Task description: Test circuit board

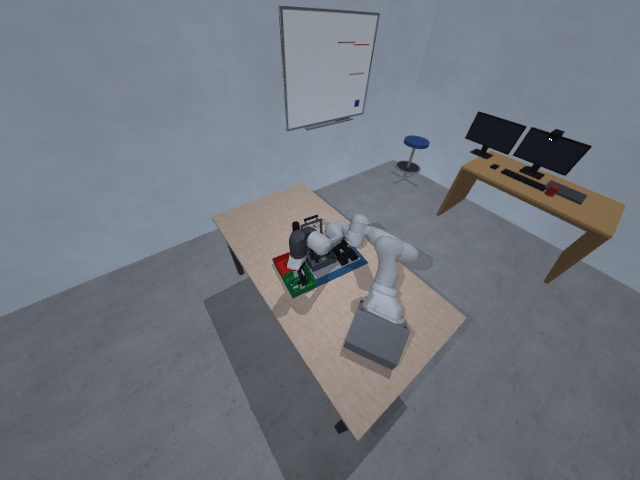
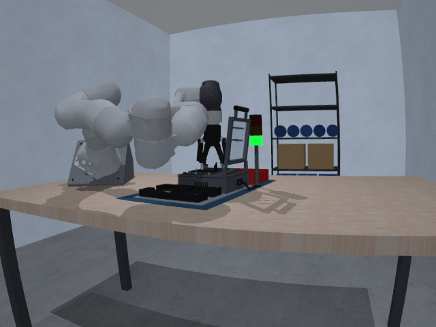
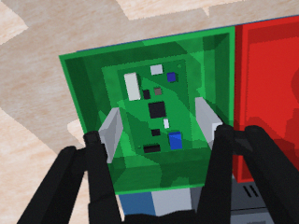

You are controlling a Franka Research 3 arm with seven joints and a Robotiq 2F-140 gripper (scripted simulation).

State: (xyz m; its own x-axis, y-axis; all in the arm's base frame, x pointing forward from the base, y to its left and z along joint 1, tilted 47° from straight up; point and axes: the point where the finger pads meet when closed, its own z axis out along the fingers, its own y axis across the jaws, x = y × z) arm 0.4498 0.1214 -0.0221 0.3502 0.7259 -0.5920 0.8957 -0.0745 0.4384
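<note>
Looking down from the wrist view, the gripper (image 3: pixel 161 123) hangs over the green bin (image 3: pixel 75 89) with its jaws apart; the grey pads (image 3: pixel 112 131) stand at 9 and 3 o'clock of the circuit board (image 3: pixel 156 109), a clear gap showing on each side, so nothing is clamped. The board lies face up inside the green bin, its white connector end toward 11 o'clock and its dark chips running down the middle. It looks to be resting on the bin floor, though I cannot tell that for certain from above. The fingers straddle the board's long edges because that is the narrow way to grip it, and spreading them there frees it without dragging it sideways.

Just past the bin's wall at 3 o'clock sits the red bin (image 3: pixel 271 84), with no board in it, which fits the signal tower (image 2: pixel 255 139) glowing green in the exterior view. In front of the gripper in that view the tester (image 2: pixel 211 179) stands with its lid (image 2: pixel 236 142) raised, and the tray (image 2: pixel 179 193) lies nearer the camera on the blue bench mat (image 2: pixel 197 205).

My judgement: the drop is made, and what remains is a straight lift until the arm touches nothing.
</note>
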